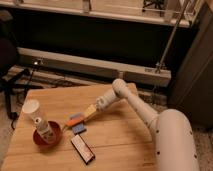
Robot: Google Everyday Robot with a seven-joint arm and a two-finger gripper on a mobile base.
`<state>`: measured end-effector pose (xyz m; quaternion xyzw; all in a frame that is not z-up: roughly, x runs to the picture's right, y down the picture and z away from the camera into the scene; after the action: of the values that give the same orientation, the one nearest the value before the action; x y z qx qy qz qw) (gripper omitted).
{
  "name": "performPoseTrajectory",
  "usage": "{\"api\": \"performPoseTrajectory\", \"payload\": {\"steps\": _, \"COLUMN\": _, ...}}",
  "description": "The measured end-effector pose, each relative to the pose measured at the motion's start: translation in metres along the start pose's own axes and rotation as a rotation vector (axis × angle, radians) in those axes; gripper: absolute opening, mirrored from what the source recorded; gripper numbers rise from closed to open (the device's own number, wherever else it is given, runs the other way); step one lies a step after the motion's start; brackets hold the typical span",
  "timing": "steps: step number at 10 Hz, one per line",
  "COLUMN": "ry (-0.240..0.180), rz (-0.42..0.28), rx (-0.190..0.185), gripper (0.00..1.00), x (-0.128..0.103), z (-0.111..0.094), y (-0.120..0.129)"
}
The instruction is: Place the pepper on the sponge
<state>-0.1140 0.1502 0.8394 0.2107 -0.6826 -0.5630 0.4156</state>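
Observation:
The orange pepper lies over the left part of the table, just above and touching the blue sponge. My gripper reaches down-left from the white arm and sits right at the pepper's right end. The sponge rests flat on the wood, partly under the pepper's edge.
A red-brown bowl holding a small bottle stands at the left, with a white cup behind it. A pale flat rectangle with a dark edge lies in front of the sponge. The wooden table runs on past the bottom of the view.

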Motion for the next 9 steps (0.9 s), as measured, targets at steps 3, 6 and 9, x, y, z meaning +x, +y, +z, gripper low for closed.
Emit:
{"api": "performPoseTrajectory", "payload": {"steps": 3, "ry": -0.001, "rz": 0.014, "rx": 0.013, "gripper": 0.79, "x": 0.0009, "z": -0.0018, "y": 0.0058}}
{"api": "performPoseTrajectory", "payload": {"steps": 6, "ry": -0.003, "rz": 0.007, "rx": 0.013, "gripper": 0.80, "x": 0.0019, "z": -0.0027, "y": 0.0071}}
{"api": "performPoseTrajectory", "payload": {"steps": 9, "ry": -0.004, "rz": 0.002, "rx": 0.009, "gripper": 0.80, "x": 0.0023, "z": -0.0046, "y": 0.0059}}
